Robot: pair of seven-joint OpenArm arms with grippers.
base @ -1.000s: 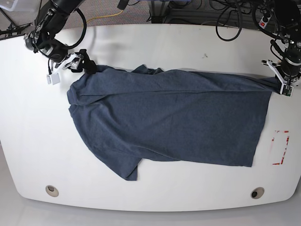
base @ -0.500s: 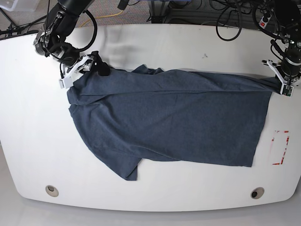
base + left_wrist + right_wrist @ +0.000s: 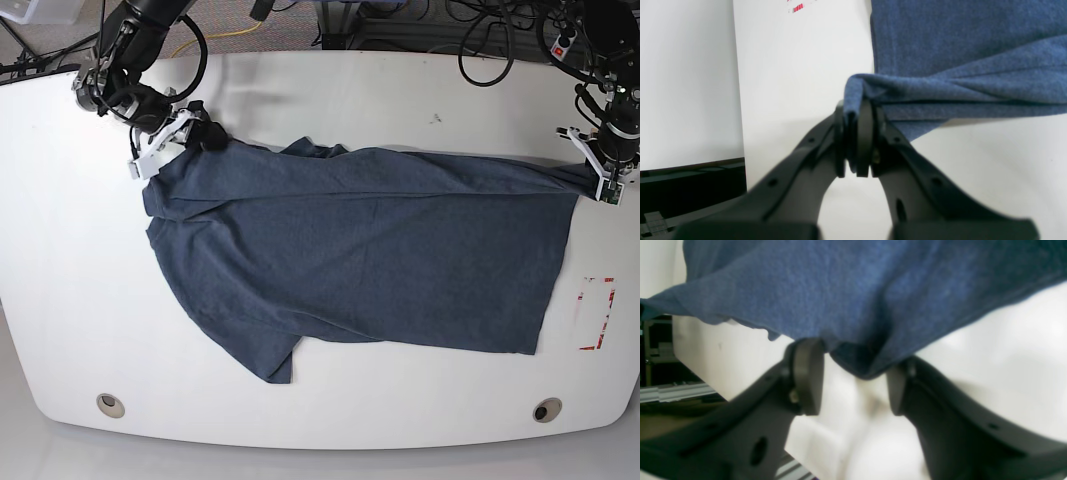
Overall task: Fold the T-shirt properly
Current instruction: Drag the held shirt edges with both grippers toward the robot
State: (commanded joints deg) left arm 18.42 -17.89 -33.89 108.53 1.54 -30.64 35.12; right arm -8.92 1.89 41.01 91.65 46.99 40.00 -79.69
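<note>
While T-shirt (image 3: 360, 255) lies spread flat on your white counter (image 3: 330, 95): L hand (image 3: 855, 146) pinched tight on a bunched hem corner at counter edge; R hand (image 3: 853, 380) w/ fingers apart, shoulder-end cloth sagging between them, not gripped.

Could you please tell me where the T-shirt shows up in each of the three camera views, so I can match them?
Base view: the T-shirt lies spread across the middle of the white table.
Left wrist view: its corner fills the upper right, pinched in the left tool.
Right wrist view: it hangs across the top, dipping between the open jaws of the right tool.
Shared landmark: the white table.
</note>
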